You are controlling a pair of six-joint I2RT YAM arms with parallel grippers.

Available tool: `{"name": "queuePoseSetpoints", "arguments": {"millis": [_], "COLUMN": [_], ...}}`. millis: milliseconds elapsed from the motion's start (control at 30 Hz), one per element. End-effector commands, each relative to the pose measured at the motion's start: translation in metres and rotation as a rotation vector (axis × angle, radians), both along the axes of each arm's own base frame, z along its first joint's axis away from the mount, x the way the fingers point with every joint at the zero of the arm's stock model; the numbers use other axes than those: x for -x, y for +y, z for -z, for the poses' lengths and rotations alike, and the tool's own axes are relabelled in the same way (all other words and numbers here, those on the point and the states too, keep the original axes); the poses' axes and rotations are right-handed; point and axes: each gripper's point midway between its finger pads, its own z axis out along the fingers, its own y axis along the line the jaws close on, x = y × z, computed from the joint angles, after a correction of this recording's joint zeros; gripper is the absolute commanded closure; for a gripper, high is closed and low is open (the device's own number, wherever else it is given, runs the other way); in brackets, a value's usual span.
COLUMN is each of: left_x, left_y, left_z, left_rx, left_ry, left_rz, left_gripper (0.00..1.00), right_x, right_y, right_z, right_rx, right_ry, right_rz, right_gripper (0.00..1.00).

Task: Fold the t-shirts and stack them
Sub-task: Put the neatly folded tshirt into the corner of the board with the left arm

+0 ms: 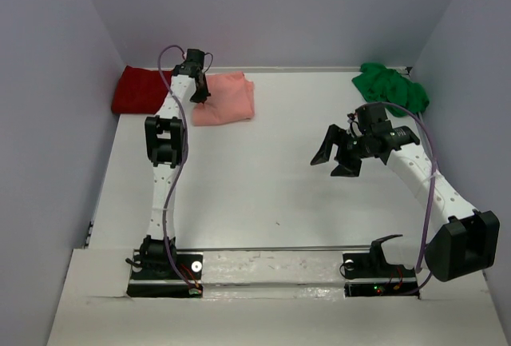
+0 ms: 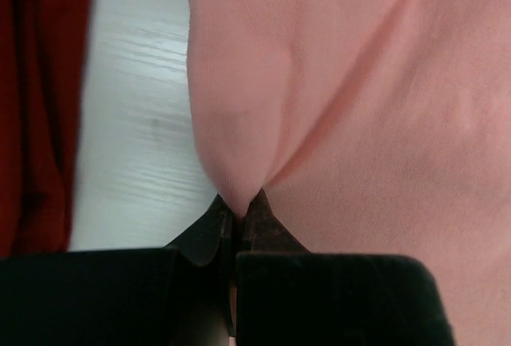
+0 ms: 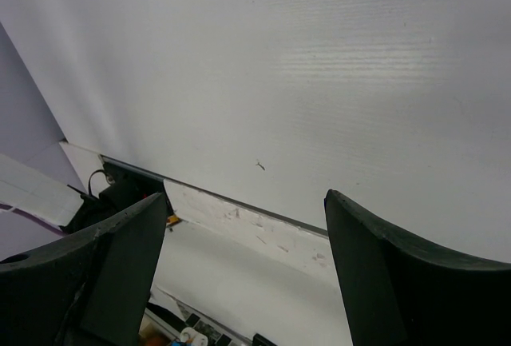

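**Left gripper (image 1: 200, 95) pinching the salmon-pink t-shirt (image 1: 230, 100) at the far left of the table (image 1: 255, 194)**

Top external view: the left arm (image 1: 164, 162) is stretching to the far side of the table. Its gripper is resting on the near-left edge of the salmon-pink t-shirt. That shirt is lying as a compact folded bundle close to the back wall. The dark red t-shirt (image 1: 137, 90) is lying just to its left, in the far left corner. The arm is hiding the place where the two shirts would meet. The bright green t-shirt (image 1: 390, 89) is sitting crumpled in the far right corner, well apart from the other two. The right arm (image 1: 431, 178) is bending over the right half of the table. The right gripper (image 1: 339, 154) is hanging above bare surface with its jaws spread wide, holding nothing.

Left wrist view: the two dark fingertips are pressing together on a small peak of pink cloth, and creases are fanning out from the pinch. The pink shirt is filling the top and right of the view. A strip of white table is showing between it and the dark red cloth at the left edge, so here the two are lying apart.

Right wrist view: the two dark fingers (image 3: 112, 266) are standing wide apart at the bottom with nothing between them. White table is lying beneath them, and its near edge is showing in the gap.
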Motion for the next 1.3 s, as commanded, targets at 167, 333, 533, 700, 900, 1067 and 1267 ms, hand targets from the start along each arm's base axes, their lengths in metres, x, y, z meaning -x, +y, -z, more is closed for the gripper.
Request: {"name": "queuePoseSetpoints", "arguments": {"millis": [167, 333, 533, 700, 900, 1067, 1267], "left_x": [-0.026, -0.035, -0.045, -0.047, -0.026, -0.003, 0.048], "left_y": [0.069, 0.074, 0.063, 0.041, 0.020, 0.008, -0.019], "left_z": [-0.012, -0.041, -0.116, -0.180, -0.247, -0.250, -0.166], "left_rx": [-0.077, -0.063, -0.011, 0.042, 0.052, 0.082, 0.185], "left_ry": [-0.097, -0.176, -0.344, -0.470, -0.573, -0.536, -0.225], "left_rz": [-0.117, -0.145, -0.127, -0.048, -0.010, -0.021, -0.006], "left_gripper": [0.91, 0.20, 0.01, 0.01, 0.01, 0.55, 1.00], "right_x": [0.000, 0.000, 0.001, 0.001, 0.003, 0.001, -0.003], "right_y": [0.003, 0.005, 0.005, 0.006, 0.007, 0.008, 0.010], "right_z": [-0.021, -0.021, -0.019, -0.016, -0.012, -0.011, -0.012], "right_rx": [-0.031, -0.040, -0.042, -0.046, -0.054, -0.059, -0.061], "right_ry": [-0.037, -0.031, -0.027, -0.019, -0.006, -0.006, -0.019], "right_rz": [-0.008, -0.015, -0.016, -0.018, -0.024, -0.030, -0.035], "right_gripper": [0.15, 0.16, 0.15, 0.15, 0.15, 0.15, 0.16]}}
